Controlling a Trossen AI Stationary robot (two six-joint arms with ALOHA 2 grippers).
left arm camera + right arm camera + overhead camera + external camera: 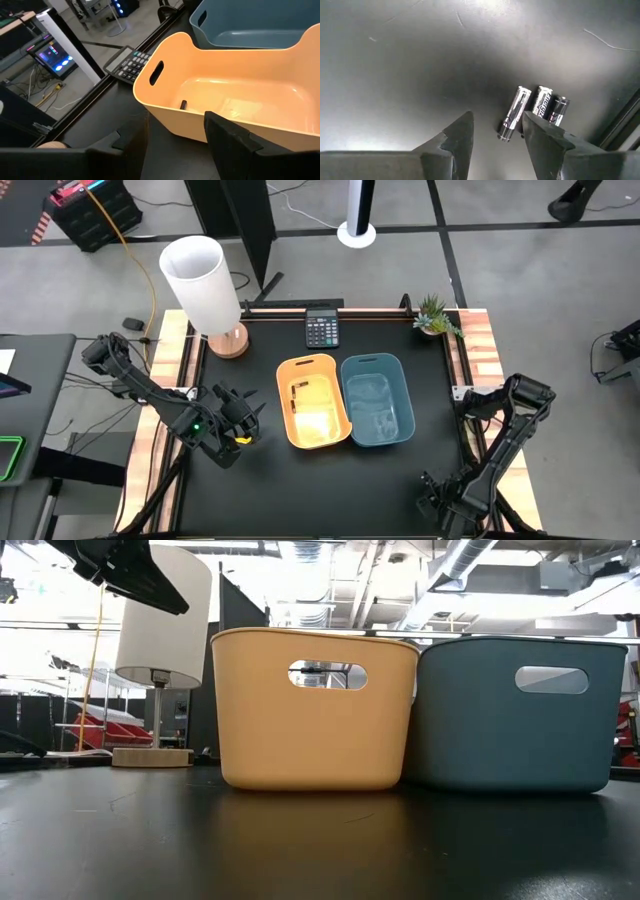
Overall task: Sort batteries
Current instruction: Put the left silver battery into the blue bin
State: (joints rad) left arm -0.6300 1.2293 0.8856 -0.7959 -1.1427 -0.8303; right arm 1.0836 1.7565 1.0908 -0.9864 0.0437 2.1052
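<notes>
On the high view, straight down, I have the right gripper (440, 502) parked low at the table's near right corner, and the left gripper (235, 420) hovering just beside the orange bin (313, 402), which sits touching the blue bin (378, 401); a calculator (321, 329) lies behind them. The batteries are too small for me to pick out from up here.

At table height I see only the two bin walls side by side and a lamp (158, 650) off to one side; no battery shows.

Through the left wrist camera the fingers stand apart with nothing between them, aimed at the orange bin, where one small dark battery (183, 105) lies on the floor.

Through the right wrist camera three silvery batteries (533, 110) lie side by side on the black table, the nearest between my spread, empty fingers. I judge them light, rigid, smooth and prone to rolling, so I would pinch one across its barrel at mid-length, taking the outermost to avoid nudging its neighbours.
</notes>
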